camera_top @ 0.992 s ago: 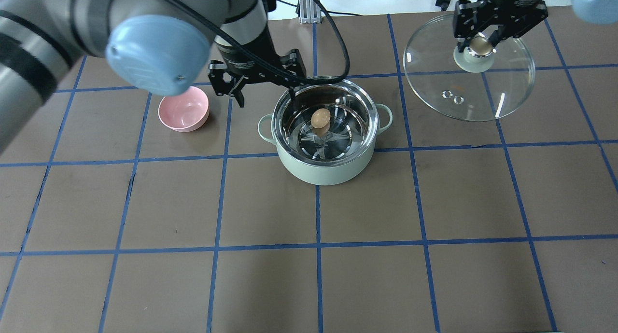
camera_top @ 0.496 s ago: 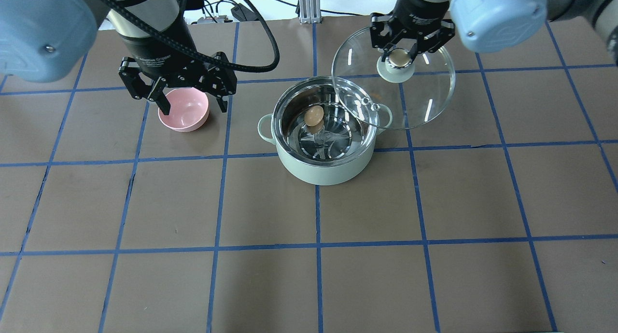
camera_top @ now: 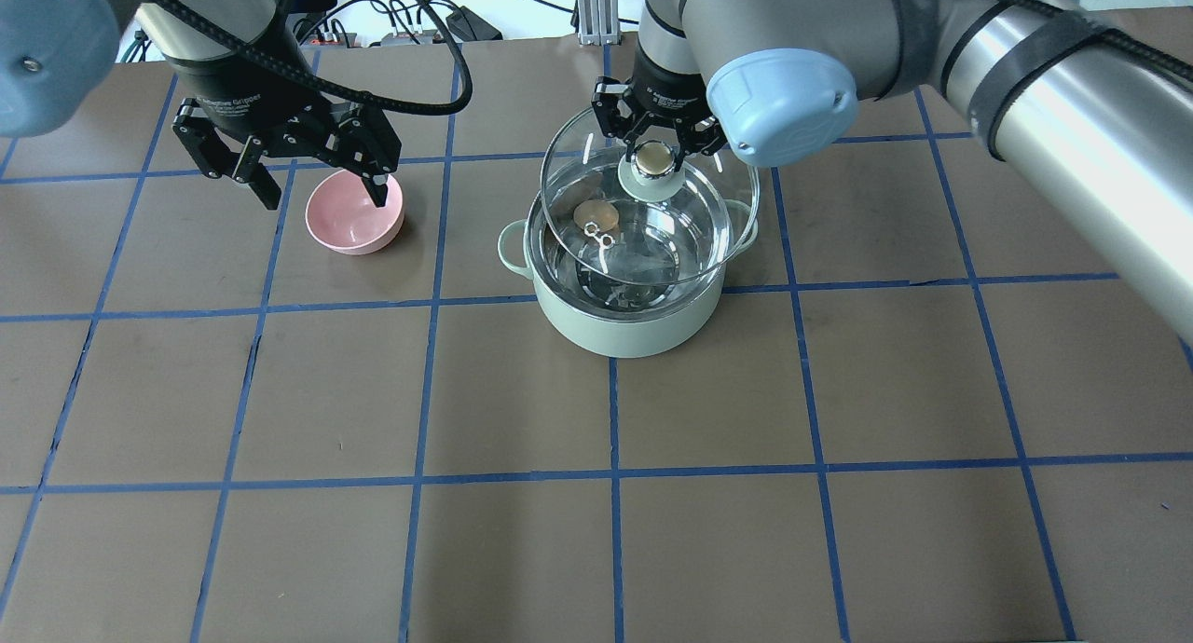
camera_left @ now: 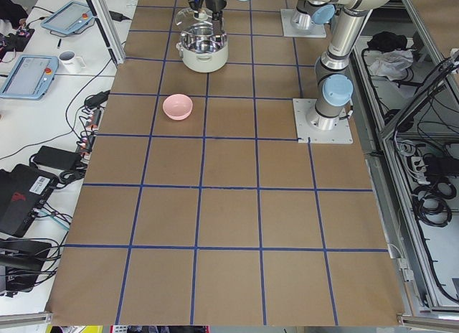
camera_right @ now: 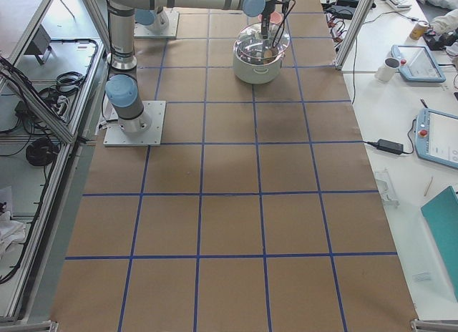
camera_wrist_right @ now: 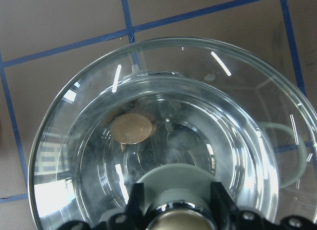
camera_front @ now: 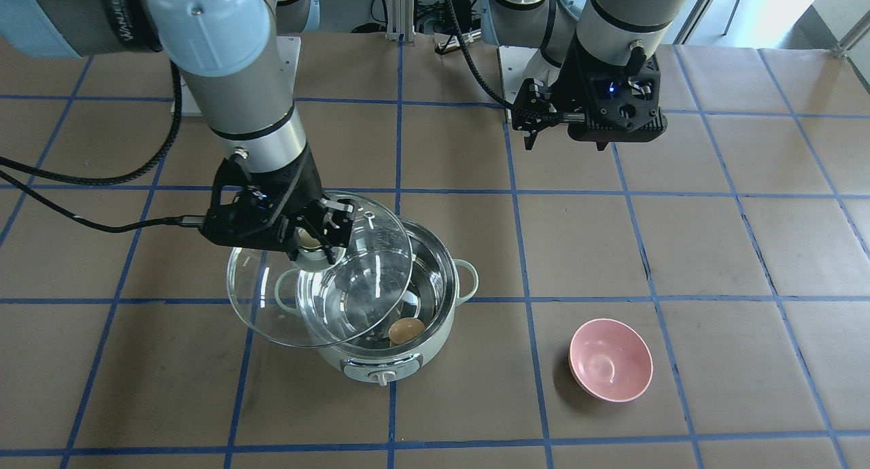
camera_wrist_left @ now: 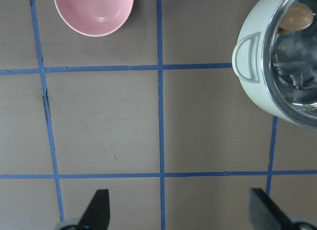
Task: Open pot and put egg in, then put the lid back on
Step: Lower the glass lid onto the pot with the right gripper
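Observation:
The mint-green pot (camera_top: 623, 331) stands open in the middle of the table, with the tan egg (camera_top: 596, 216) lying on its steel bottom. My right gripper (camera_top: 655, 161) is shut on the lid's beige knob. It holds the glass lid (camera_top: 685, 238) tilted just above the pot, shifted a little toward the robot's right (camera_front: 272, 313). The egg shows through the glass in the right wrist view (camera_wrist_right: 131, 128). My left gripper (camera_top: 324, 196) is open and empty high above the table, nearer the robot than the pink bowl. I cannot tell whether the lid touches the rim.
The pink bowl (camera_top: 354, 212) sits left of the pot and is empty (camera_front: 610, 368). The table is brown with blue tape lines (camera_top: 615, 475). In the front view the pot's dial knob (camera_front: 385, 377) faces away from the robot.
My right gripper has carried the lid left from the back right corner to over the pot. My left gripper has moved left, away from the pot, to a spot nearer the robot than the pink bowl.

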Robot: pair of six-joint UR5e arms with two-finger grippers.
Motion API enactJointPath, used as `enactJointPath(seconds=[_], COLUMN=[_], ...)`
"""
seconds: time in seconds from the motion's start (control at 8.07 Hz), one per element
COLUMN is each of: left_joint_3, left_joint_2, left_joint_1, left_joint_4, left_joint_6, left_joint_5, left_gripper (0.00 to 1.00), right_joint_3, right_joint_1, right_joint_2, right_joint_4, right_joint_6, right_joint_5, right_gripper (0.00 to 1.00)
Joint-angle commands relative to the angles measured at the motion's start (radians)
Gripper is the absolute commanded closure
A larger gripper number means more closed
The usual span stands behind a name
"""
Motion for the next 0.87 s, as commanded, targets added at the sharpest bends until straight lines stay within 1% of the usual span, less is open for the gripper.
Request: enactJointPath(seconds=[0.0,0.74], left_joint_3=[-0.002,-0.006], left_joint_2=[-0.002,0.000], left_joint_1=[0.005,0.005], left_joint_4=[0.011,0.012], left_joint_6=[0.013,0.005], left_joint_5=[-0.002,-0.005], left_gripper=[0.00,0.00], right_joint_3=[0.010,0.023], right_joint_1=[0.020,0.036], right_joint_2=[0.065,0.059], right_joint_4=[-0.058,-0.060], right_joint_6=[0.067,0.112], right_joint_5=[0.002,0.002], right_gripper=[0.94,0.94])
